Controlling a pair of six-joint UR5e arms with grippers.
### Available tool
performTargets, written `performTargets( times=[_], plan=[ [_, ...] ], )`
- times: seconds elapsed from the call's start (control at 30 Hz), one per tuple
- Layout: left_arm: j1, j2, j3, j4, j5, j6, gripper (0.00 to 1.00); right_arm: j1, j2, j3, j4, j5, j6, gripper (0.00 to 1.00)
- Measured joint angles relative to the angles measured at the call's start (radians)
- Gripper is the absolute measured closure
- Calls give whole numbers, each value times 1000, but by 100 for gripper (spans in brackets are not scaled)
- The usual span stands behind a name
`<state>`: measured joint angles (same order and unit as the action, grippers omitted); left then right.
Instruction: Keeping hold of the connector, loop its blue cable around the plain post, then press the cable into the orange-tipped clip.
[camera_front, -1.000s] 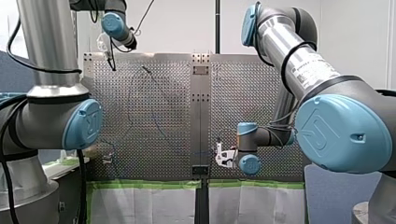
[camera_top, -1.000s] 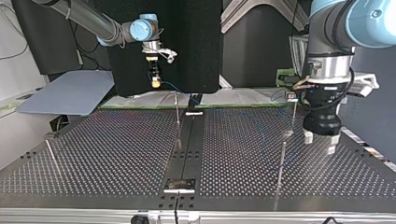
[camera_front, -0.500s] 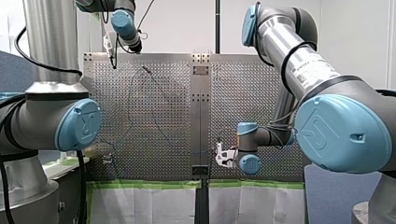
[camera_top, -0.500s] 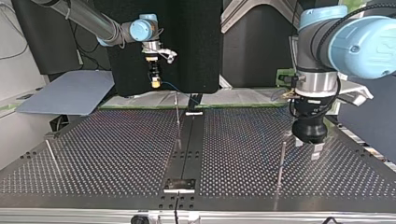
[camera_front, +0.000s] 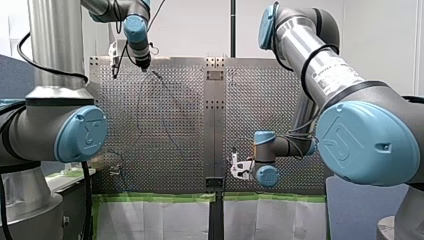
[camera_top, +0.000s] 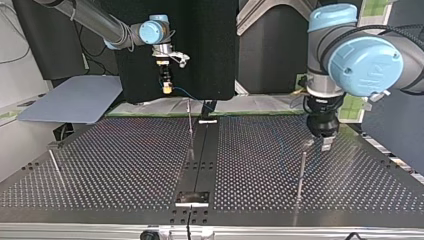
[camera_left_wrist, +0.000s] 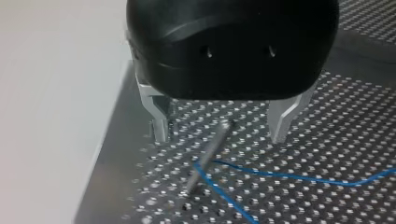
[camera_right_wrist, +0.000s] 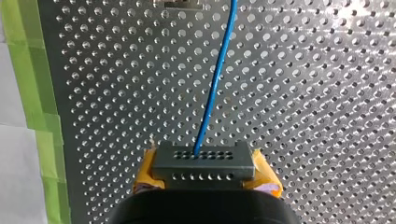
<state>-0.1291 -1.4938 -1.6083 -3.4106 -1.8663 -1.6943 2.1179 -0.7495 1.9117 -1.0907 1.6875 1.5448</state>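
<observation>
The right gripper is clamped by its yellow pads on the grey connector. The blue cable runs ahead over the perforated table. The left gripper is spread wide, empty. The plain post is seen between its fingers, the cable passing close by.

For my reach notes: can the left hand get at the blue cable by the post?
Probably yes: the left hand hangs open over the blue cable, which lies uncovered on the table. Only the post, rising between its fingers, might obstruct.
</observation>
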Motion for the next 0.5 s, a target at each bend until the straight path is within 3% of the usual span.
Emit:
performTargets(
  times=[0.2,0.5],
  plan=[
    [-4,-1,0,-39,-2,4,0,1,0,0,1,0,-1,100],
    [1,-2,-1,-22,2,5,0,1,0,0,-2,0,0,100]
  ],
)
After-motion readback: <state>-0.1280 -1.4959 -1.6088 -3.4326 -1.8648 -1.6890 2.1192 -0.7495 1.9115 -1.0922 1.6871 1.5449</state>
